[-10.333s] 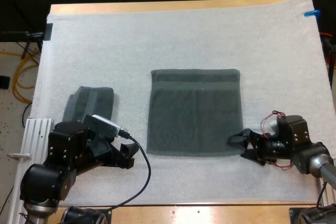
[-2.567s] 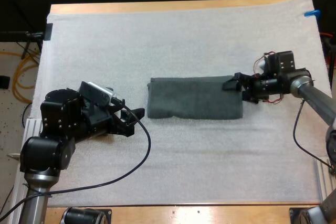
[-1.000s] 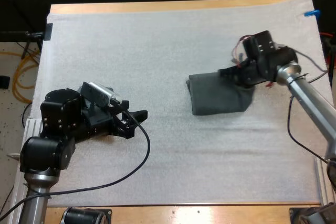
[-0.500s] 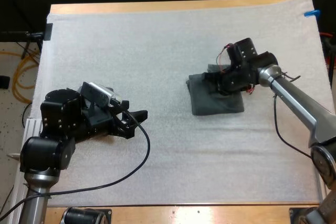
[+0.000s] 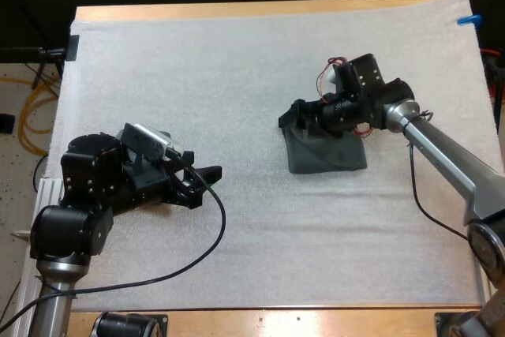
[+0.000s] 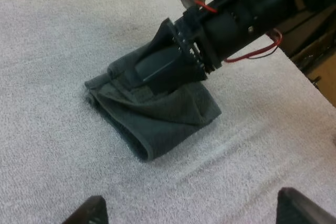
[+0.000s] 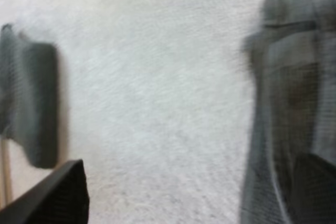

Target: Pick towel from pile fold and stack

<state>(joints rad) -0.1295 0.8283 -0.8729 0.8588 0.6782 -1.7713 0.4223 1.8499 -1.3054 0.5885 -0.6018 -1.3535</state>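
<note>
High view: the folded dark grey-green terry towel (image 5: 327,155) lies under the right claw (image 5: 298,116), its fingers apart; stacking is not yet done, I'd judge.

The towel (image 5: 330,155), earlier spread flat and then a long strip, is now a small folded square. The right claw (image 5: 293,117) now sits over the towel's far left corner, no longer at its right edge, fingers apart.

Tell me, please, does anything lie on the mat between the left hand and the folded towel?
Nothing visible does. Between the open left hand and the towel there is just bare mat. The right hand is at the towel's far edge, not in the path.
</note>
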